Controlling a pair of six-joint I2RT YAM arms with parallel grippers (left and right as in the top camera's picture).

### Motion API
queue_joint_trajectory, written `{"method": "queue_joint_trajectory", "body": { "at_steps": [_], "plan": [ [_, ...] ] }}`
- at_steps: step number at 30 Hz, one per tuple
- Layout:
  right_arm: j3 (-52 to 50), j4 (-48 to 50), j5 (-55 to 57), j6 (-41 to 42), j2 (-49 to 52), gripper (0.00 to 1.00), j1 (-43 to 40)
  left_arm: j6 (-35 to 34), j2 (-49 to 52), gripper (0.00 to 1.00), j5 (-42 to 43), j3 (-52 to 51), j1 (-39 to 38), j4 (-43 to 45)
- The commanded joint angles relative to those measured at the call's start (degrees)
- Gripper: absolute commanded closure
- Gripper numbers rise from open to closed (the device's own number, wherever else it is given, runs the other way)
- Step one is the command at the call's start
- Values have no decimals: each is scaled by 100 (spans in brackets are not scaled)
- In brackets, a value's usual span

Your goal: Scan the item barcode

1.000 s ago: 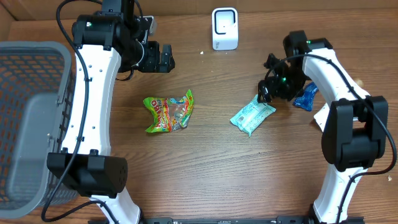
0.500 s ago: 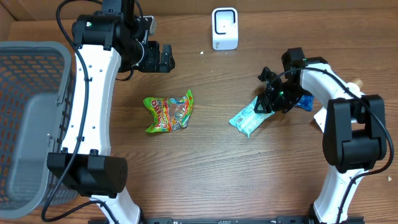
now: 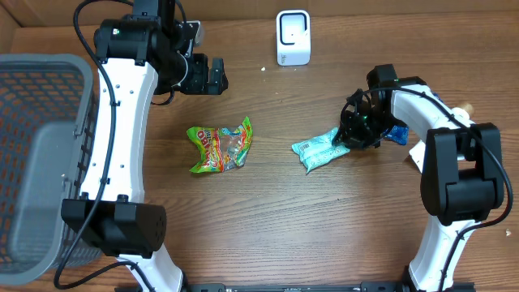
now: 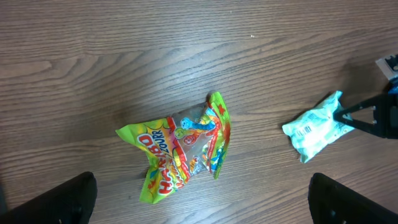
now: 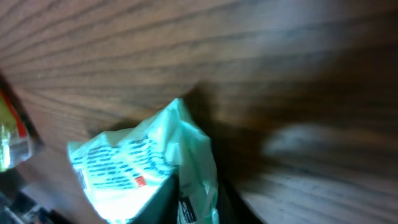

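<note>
Wood-grain tabletop (image 3: pixel 268 219), brown cardboard wall (image 3: pixel 235 10) along the far edge. Grey mesh basket (image 3: pixel 49 89) sits at the left edge. White boxy barcode scanner (image 3: pixel 293 37) stands upright at the far centre, well apart from everything else.

Task item: mint-green crinkled plastic packet (image 3: pixel 318 151), right of centre, lying on the table and angled with its far end toward the right arm. Blue print and a small red mark show on its face in the right wrist view; barcode too small to tell.

Right gripper (image 3: pixel 350 136) is low at the packet's right end, jaws pinched in on the packet edge. The right wrist view shows the film rising from between the two dark fingers (image 5: pixel 229 202) at the bottom of the frame. The left wrist view shows the dark finger tips meeting the packet's right tip.

Small blue wrapped packet (image 3: pixel 398 131) lies just behind the right arm, partly hidden by it.

Green and yellow crumpled candy bag (image 3: pixel 220 146) lies left of centre, apart from the mint packet, touching nothing.

Left gripper (image 3: pixel 209 75) hangs above the table near the far left, jaws spread wide and empty; its fingers appear at the two bottom corners of the left wrist view, with the candy bag below and between them.
</note>
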Motion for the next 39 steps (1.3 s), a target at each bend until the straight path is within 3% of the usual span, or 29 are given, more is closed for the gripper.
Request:
{"method": "queue_joint_trajectory", "body": {
  "at_steps": [1,5,14,23,30,32,34,39],
  "plan": [
    [-90,136,299,413,31,64,35,109,-26,0,-15,96,-37,0],
    [-90,116,295,-734,31,47,31,109,-26,0,-15,96,-37,0],
    [-197,245,125,-2881,31,41,48,109,-26,0,-15,96,-37,0],
    [-212,614,107,-3130,31,38,66,109,-26,0,-15,96,-37,0],
    [-713,581,63,-3088,31,49,63,109,-26,0,-17,96,-37,0],
    [-894,699,-22,-3064,31,58,63,109,-26,0,-15,96,-37,0],
    [-970,831,-46,-2815,31,75,61,109,-26,0,-17,96,-37,0],
    [-935,1062,-50,-1729,31,96,52,109,-26,0,-15,96,-37,0]
  ]
}}
